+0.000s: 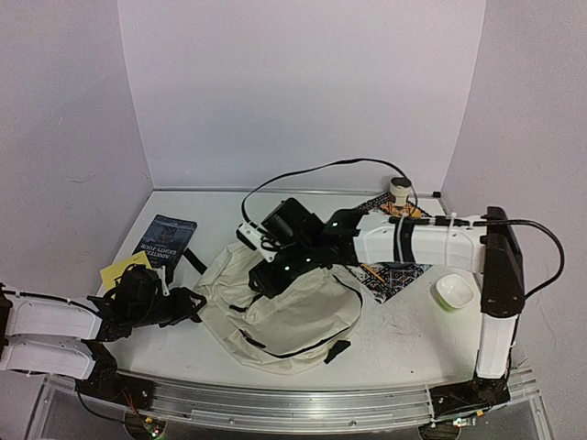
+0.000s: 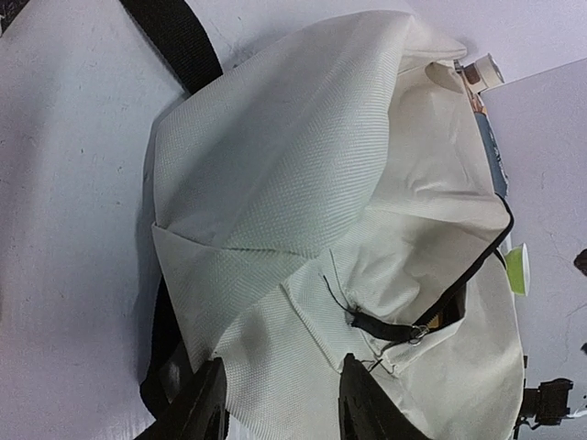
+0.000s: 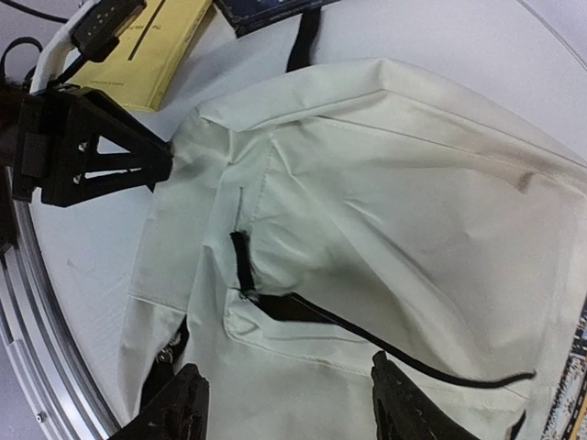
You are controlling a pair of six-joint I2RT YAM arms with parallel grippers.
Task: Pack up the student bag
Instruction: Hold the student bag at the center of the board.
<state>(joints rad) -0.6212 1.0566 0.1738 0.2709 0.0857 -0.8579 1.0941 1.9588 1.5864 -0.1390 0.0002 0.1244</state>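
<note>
The student bag lies slumped in the middle of the counter. It is a soft cream backpack, crumpled, with a black zipper line curving over its front.

The left end effector is at the 9 o'clock edge of the bag, low over the counter. Its two fingers stand apart at a middle width, and the cream fabric shows in the gap between them. I cannot tell if they touch the cloth. One black strap runs away from the bag over the counter.

The right arm reaches across from 3 o'clock, and the right end effector hangs over the 11 o'clock part of the bag. Its fingers are spread wide and hold nothing.

At 10 o'clock of the bag lies a dark blue book, and just beside it, nearer to 9 o'clock, a yellow book. At 2 o'clock a patterned mat lies partly under the right arm. At 3 o'clock, well apart from the bag, stands a small white bowl.
</note>
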